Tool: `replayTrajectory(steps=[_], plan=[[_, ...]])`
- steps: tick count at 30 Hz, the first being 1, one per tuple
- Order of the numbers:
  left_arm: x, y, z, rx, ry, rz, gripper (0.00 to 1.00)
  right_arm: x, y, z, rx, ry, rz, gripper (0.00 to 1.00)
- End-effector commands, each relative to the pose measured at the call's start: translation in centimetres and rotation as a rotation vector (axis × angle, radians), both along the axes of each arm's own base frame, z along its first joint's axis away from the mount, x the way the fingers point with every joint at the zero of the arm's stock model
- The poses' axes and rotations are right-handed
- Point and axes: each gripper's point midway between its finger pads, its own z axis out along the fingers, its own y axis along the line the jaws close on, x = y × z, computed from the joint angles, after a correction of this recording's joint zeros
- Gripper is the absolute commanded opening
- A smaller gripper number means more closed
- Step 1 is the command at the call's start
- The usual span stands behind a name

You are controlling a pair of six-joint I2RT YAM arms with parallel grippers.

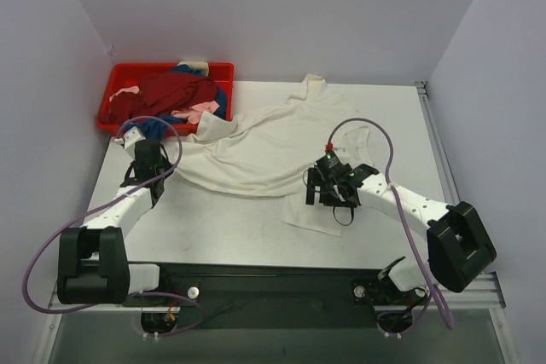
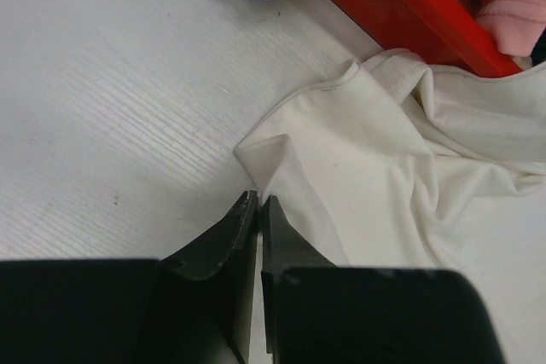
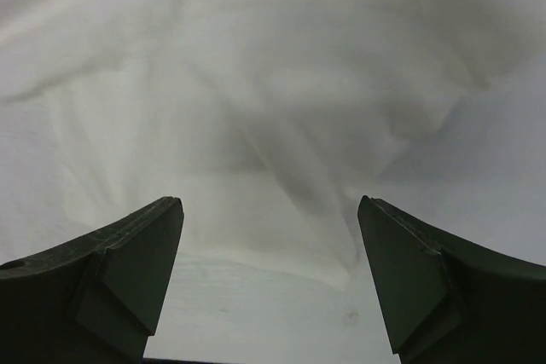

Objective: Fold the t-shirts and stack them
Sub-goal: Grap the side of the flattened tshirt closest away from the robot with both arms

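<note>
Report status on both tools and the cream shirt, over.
Left tool shut at edge of cream shirt, grip unclear. Right tool open above its near hem. Shirt spread crumpled, unfolded, one end against red tray.

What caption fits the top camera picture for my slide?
The left gripper pinches the cream-white t-shirt at its edge; open right gripper hovers over it, red tray behind.

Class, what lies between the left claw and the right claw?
The cream-white t-shirt, spread across that stretch between left claw and right claw, as the top view shows.
</note>
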Motion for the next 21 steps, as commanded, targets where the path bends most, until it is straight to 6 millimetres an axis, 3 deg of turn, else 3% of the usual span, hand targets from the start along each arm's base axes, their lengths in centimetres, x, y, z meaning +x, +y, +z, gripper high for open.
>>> replayTrajectory(steps=[1,6,11,21], plan=[[1.0,-0.3,1.9,-0.014,-0.090,-0.022,0.00,-4.3,-3.6,-1.8,-0.100,0.056,-0.121,0.87],[1.0,-0.5,1.9,-0.024,-0.095,-0.034,0.00,-7.3,-5.4,-2.5,-0.120,0.072,-0.167,0.79],[0.8,-0.5,1.9,-0.024,-0.096,-0.034,0.00,-8.4,-6.4,-3.1,-0.139,0.083,-0.190,0.69],[0.6,-0.5,1.9,-0.022,-0.095,-0.030,0.00,-9.0,-5.4,-5.0,-0.096,0.118,-0.179,0.47]])
